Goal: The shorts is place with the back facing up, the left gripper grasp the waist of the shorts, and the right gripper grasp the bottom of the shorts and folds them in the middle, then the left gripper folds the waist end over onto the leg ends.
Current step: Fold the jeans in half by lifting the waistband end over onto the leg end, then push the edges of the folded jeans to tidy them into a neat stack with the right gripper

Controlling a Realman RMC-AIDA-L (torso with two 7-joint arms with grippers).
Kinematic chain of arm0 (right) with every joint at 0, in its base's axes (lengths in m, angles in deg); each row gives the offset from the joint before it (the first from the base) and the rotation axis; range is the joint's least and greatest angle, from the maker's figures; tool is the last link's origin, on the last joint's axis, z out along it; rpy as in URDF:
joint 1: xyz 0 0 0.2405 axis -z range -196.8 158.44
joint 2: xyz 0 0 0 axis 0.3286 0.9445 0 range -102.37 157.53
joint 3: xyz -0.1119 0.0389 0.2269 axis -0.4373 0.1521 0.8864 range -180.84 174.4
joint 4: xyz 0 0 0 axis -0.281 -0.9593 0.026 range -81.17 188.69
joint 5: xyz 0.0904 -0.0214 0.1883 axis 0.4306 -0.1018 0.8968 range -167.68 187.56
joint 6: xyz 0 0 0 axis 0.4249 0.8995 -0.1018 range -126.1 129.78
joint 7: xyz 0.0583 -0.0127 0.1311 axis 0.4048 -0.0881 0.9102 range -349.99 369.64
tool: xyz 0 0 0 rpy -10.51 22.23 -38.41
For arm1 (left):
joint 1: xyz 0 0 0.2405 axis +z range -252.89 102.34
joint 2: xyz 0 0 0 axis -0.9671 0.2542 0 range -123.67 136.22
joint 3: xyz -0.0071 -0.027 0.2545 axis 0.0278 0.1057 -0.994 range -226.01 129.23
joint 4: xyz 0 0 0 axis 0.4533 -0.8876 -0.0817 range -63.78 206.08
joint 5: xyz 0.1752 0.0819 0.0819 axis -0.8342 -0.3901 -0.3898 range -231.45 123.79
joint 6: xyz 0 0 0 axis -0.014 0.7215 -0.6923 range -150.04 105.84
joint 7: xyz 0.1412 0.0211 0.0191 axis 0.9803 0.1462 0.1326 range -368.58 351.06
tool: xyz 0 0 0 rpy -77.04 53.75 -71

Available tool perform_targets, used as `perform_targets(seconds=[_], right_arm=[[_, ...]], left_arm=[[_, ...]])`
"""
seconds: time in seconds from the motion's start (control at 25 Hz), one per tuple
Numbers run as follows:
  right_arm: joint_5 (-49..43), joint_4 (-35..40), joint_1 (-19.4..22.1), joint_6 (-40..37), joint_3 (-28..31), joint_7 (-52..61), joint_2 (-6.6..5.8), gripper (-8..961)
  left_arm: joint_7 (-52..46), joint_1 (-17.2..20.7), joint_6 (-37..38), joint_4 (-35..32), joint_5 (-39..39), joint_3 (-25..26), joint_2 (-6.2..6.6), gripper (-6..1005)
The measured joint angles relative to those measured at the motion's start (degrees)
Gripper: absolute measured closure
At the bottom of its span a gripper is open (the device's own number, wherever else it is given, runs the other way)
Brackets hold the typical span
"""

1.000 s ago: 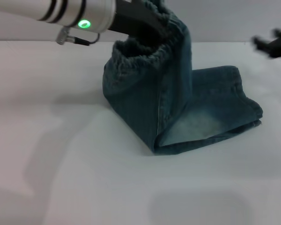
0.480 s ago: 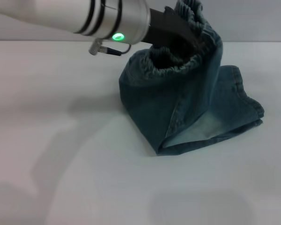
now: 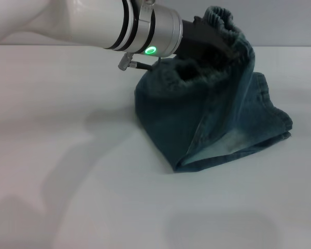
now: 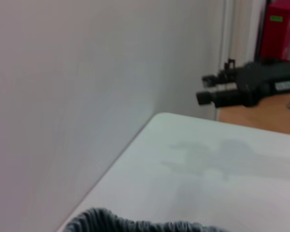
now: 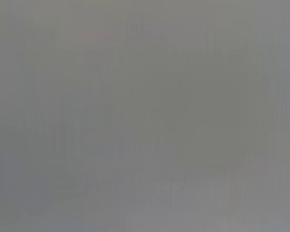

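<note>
The left gripper is up above the far side of the tabletop, and its black jaws are clamped on the waist of the shorts, the ruffled elastic band bunched up around them. The silver-white wrist with its green ring light reaches in from the far left corner of the tabletop. The shorts hang from that grip like a tent: the raised denim drapes steeply down to the surface, while the lower part lies flat on the tabletop, right of centre and toward the far edge. The leg ends rest on the table on the right side of the bundle, hems stacked one over the other, and a pale faded patch shows near the fold at the front.

From the left wrist view, a strip of the gathered waistband peeks in, with the white tabletop stretching off to its far corner beyond it. The right gripper is nowhere to be seen in the head view, and the right wrist view gives only a flat grey blank.
</note>
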Motion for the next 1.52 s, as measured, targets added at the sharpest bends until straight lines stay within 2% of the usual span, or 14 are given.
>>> perform_targets(seconds=[0.32,0.52,0.68,0.8,0.96,1.04,1.08,1.16,1.24,1.28,1.52], right_arm=[[0.0,-0.7,0.3,-0.6,0.1,-0.1,-0.05,351],[0.0,-0.8,0.3,-0.7,-0.1,-0.2,0.00,351],[0.0,-0.8,0.1,-1.9,-0.4,-0.2,0.00,351],[0.0,-0.8,-0.1,-6.2,-0.5,-0.2,-0.02,351],[-0.1,0.3,-0.6,-13.1,-0.7,-0.3,-0.15,351],[-0.7,1.2,-0.9,-17.3,-0.8,-0.3,-0.28,351],[-1.3,1.7,-1.1,-19.6,-0.9,-0.3,-0.33,351],[-3.0,3.5,-1.4,-24.3,-0.9,-0.3,-0.40,351],[-5.1,5.3,-1.7,-28.1,-0.9,-0.3,-0.42,350],[-6.3,6.2,-2.0,-30.3,-0.9,-0.3,-0.42,350],[-10.1,11.0,-4.2,-43.3,-0.3,0.2,-0.56,357]], left_arm=[[0.4,0.4,-2.4,0.2,0.8,-0.9,0.03,756],[0.4,1.1,-3.7,0.1,0.9,-1.1,0.05,525],[0.4,3.0,-6.1,-1.0,0.9,-1.1,0.08,389],[0.3,4.2,-7.4,-1.6,0.9,-0.8,0.13,287],[0.0,9.0,-15.1,-3.5,0.9,-0.5,0.23,148],[-0.3,12.4,-21.3,-4.6,1.6,-0.4,0.24,149],[-0.3,12.4,-21.3,-4.6,1.6,-0.4,0.24,150],[-0.4,15.3,-27.0,-5.0,4.0,-0.4,0.31,151],[-0.4,15.3,-27.0,-5.0,4.0,-0.4,0.31,152],[-0.3,18.2,-33.4,-5.0,8.3,-0.2,0.45,153],[-0.3,22.1,-41.2,-5.8,11.6,0.7,0.48,153]])
